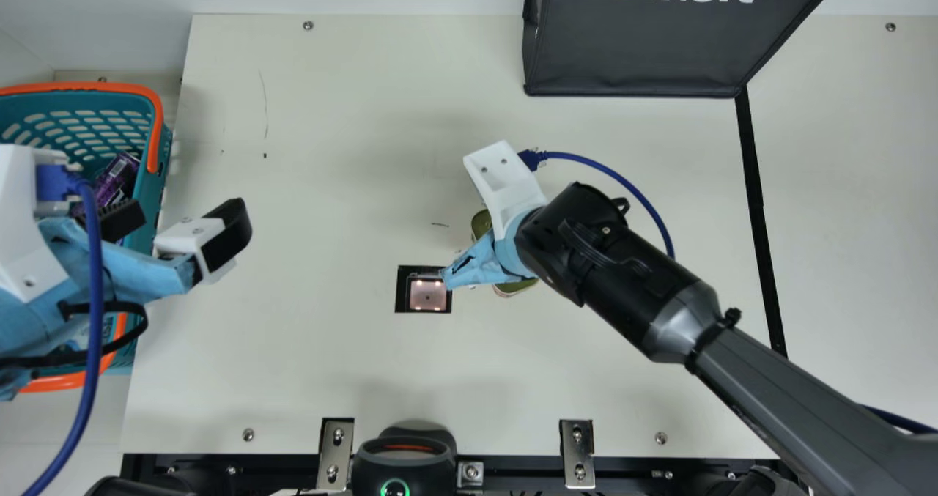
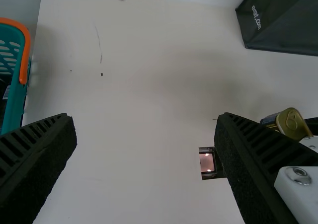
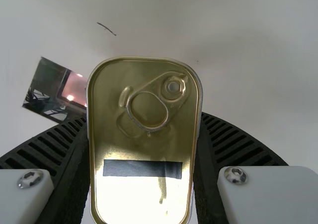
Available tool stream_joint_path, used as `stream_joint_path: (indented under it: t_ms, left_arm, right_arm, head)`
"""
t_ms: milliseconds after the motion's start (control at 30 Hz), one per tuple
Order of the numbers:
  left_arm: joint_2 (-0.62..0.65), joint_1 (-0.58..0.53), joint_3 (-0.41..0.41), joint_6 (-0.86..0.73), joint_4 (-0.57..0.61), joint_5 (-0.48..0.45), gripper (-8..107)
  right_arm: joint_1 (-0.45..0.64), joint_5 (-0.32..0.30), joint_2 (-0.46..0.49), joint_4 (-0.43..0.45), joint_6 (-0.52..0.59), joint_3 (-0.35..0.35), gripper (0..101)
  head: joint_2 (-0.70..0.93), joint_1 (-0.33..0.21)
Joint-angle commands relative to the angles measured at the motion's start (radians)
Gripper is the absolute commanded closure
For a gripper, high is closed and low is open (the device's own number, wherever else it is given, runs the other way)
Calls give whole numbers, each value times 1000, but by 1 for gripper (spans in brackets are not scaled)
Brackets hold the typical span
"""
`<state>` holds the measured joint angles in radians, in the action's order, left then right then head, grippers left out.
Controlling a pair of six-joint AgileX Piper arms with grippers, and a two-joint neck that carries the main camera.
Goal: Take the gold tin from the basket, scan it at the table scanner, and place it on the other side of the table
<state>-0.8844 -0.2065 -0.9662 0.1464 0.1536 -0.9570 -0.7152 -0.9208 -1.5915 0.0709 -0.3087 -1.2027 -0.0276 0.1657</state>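
My right gripper (image 1: pixel 506 188) is over the middle of the table, just right of the square scanner (image 1: pixel 428 294), and the gold tin (image 1: pixel 516 288) peeks out on both sides beneath it. In the right wrist view the gripper (image 3: pixel 144 139) is shut on the gold tin (image 3: pixel 145 144), its pull-tab lid facing that camera, with part of the scanner (image 3: pixel 73 89) beyond it. The tin (image 2: pixel 293 123) appears again in the left wrist view. My left gripper (image 1: pixel 176 228) is open beside the basket (image 1: pixel 163 152); in its own view the gripper (image 2: pixel 145 134) has nothing between its fingers.
A dark bag (image 1: pixel 630 49) stands at the table's back, right of centre. Inside the basket lies a purple package (image 1: pixel 117 177). Black tape (image 1: pixel 755 188) runs down the table's right part. A handheld scanner (image 1: pixel 403 459) sits at the front edge.
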Motion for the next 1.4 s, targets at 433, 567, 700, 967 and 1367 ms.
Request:
stream_joint_path:
  t_ms: [433, 567, 700, 967, 1367]
  left_arm:
    - [0, 0, 0, 0, 0, 0, 9]
    - [0, 0, 0, 0, 0, 0, 9]
    - [0, 0, 0, 0, 0, 0, 9]
    - [0, 0, 0, 0, 0, 0, 9]
    - [0, 0, 0, 0, 0, 0, 9]
  right_arm:
    - [178, -61, 108, -34, 72, -29, 101]
    - [301, -59, 159, -60, 129, 7, 101]
    - [437, -62, 207, -87, 197, 43, 101]
    - [709, -73, 256, -151, 353, 77, 101]
    - [983, -88, 182, -220, 534, -5, 101]
  head:
    - [-303, -27]
    - [-349, -27]
    - [-349, -27]
    - [-349, -27]
    - [-349, -27]
